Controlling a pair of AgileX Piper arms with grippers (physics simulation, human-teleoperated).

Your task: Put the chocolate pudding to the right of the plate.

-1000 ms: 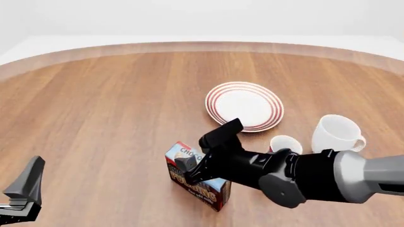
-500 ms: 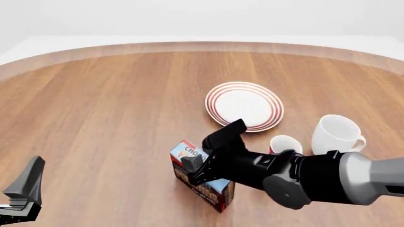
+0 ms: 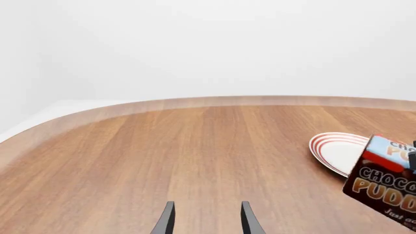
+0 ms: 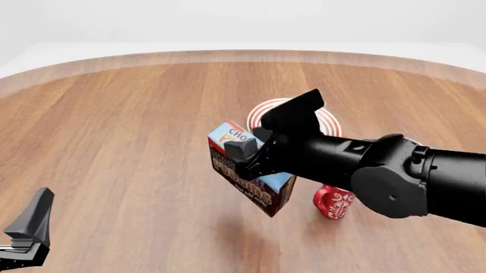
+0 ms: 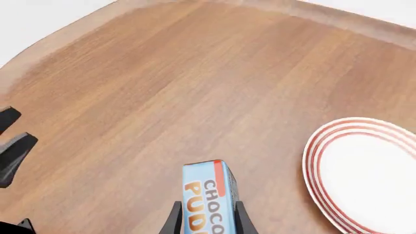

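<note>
Your right gripper point(image 4: 254, 152) is clamping the light-blue-topped chocolate pudding carton point(image 4: 251, 169) at frame centre, tilted, the red-ringed white plate point(image 5: 364, 170) lying just to its upper right.

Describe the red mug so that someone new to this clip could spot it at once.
Start at the round white plate with red rings near the middle of the wooden table. Nearer the camera, just under the black right arm, stands the small red mug, beside the lifted chocolate pudding. It alone is bright red with a pale pattern; its handle can be seen on its left side.
</note>
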